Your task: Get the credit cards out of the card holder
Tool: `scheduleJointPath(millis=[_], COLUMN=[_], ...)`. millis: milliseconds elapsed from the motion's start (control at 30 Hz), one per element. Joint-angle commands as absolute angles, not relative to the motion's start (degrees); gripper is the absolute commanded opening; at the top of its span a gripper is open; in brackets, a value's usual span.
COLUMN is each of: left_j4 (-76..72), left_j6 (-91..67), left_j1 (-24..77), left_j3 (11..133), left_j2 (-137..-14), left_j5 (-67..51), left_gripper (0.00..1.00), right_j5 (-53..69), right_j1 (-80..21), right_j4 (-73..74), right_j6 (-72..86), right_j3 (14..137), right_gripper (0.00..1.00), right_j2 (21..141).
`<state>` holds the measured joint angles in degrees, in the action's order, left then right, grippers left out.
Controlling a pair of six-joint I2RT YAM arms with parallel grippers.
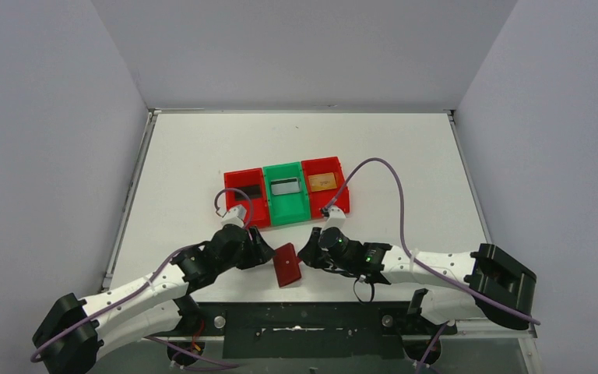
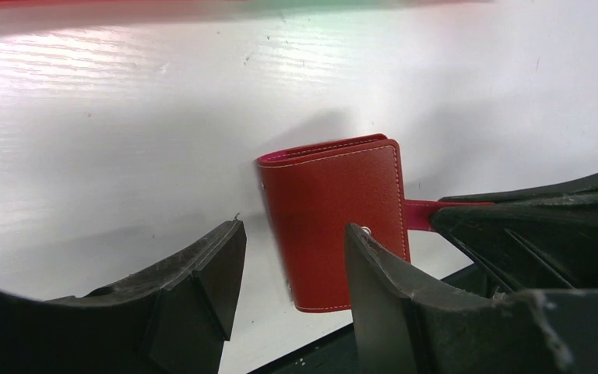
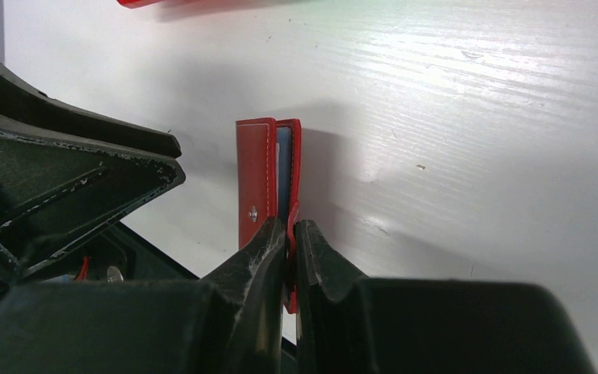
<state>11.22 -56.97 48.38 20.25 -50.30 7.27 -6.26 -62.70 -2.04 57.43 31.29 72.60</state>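
Observation:
The dark red card holder [image 1: 286, 265] is near the table's front edge between my two grippers. My right gripper [image 1: 307, 254] is shut on its red snap tab [image 2: 419, 210]. In the right wrist view the holder [image 3: 255, 171] shows edge-on and slightly open, with a blue-grey inner pocket, and the fingers [image 3: 290, 227] pinch the tab. My left gripper [image 1: 266, 254] is open, its fingertips [image 2: 294, 234] either side of the holder [image 2: 335, 222] without touching it. A black card [image 1: 249, 191], a silver-grey card [image 1: 286, 186] and a gold-tan card [image 1: 323, 181] lie in the bins.
A row of three plastic bins stands mid-table: a red bin [image 1: 237, 175], a green bin [image 1: 286, 210] and a second red bin [image 1: 341, 201]. The dark mounting rail [image 1: 311, 319] runs along the near table edge just below the holder.

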Motion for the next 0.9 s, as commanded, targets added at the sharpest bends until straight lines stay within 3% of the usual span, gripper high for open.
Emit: scheduleJointPath(millis=[0, 333, 633, 867], left_j4=[12.76, 16.62, 19.58, 20.69], left_j6=[-57.66, -57.83, -58.74, -59.41], left_j1=[48.5, 48.43, 48.51, 48.47], left_j3=[22.03, 23.69, 23.32, 22.8], left_j2=[-47.74, -44.29, -40.87, -41.22], left_j5=[10.68, 12.23, 12.46, 12.44], left_gripper=[0.49, 0.55, 0.6, 0.61], right_j5=[-9.09, -8.5, -5.17, -13.09], right_j1=[-63.27, -65.15, -66.04, -66.22], right_j4=[-4.42, -12.02, -16.41, -6.0], right_j6=[56.64, 53.24, 51.19, 57.35], right_j3=[30.92, 31.04, 35.18, 37.65], right_gripper=[0.0, 0.0, 0.02, 0.0], right_j2=[68.3, 66.42, 73.97, 77.82])
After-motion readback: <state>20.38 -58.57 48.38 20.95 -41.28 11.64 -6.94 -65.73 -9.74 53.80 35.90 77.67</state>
